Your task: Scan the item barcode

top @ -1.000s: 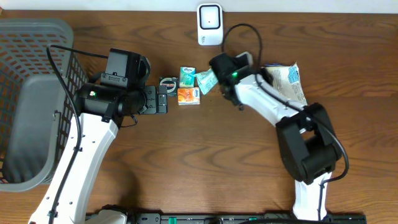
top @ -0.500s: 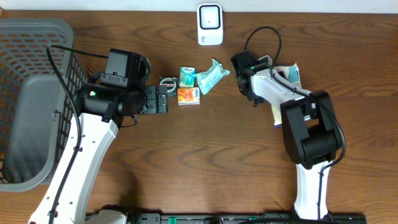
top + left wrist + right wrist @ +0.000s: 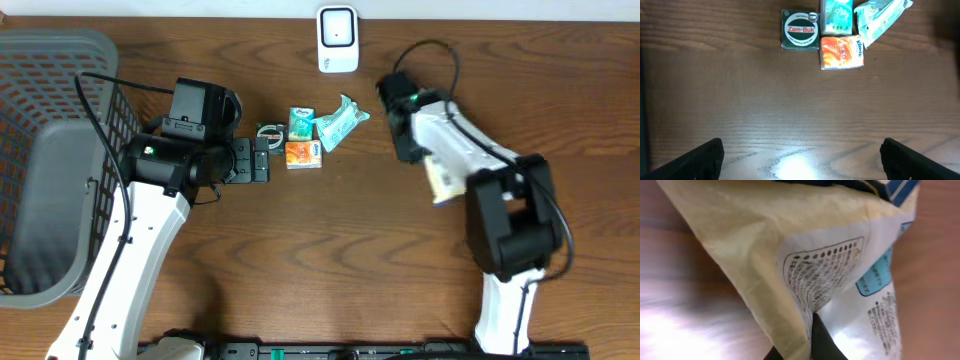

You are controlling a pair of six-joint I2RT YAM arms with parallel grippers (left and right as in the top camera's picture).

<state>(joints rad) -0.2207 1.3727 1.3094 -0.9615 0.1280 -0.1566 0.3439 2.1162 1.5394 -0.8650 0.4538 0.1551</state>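
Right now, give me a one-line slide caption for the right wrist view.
Right claw shut on a fold of the cream-and-white printed pouch, wooden table behind.

From overhead: looks straight down from well above the table (image 3: 350, 260), taking in both arms, the grey basket (image 3: 60, 45) at the left edge and the white scanner (image 3: 337, 38) at the far edge. From the left wrist: faces down and ahead across bare wood from some height, own fingers (image 3: 695, 160) at the bottom corners, sharing with the overhead the Zam-Buk tin (image 3: 800, 31), orange pack (image 3: 841, 51) and teal packets (image 3: 880, 17). From the right wrist: sits hard up against the cream bag (image 3: 765, 225), sharing only that with the overhead.
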